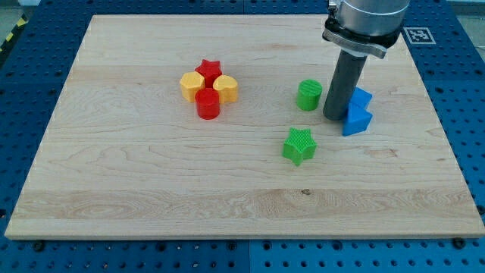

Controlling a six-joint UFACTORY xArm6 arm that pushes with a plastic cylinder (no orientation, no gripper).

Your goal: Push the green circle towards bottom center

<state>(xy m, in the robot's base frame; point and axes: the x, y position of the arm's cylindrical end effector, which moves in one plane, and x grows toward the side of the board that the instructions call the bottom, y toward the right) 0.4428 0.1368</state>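
Arm housing (367, 21) cut off by top edge, upper part out of view. Rod hides left side of blue blocks (357, 111); exact shapes and count can't tell. Red star (208, 70) partly covered by red cylinder (208, 104) and yellow blocks (192, 86). Desk (151, 197) near corners in view above bottom edge.

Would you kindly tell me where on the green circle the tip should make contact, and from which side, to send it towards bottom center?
There is no tool for gripping, so it must be pushed. Set my tip against the green circle's upper-right wall, as its goal lies down-left. Its round side invites slipping, so press through its centre. The tip now stands to its right, beside the blue blocks; the green star sits below.
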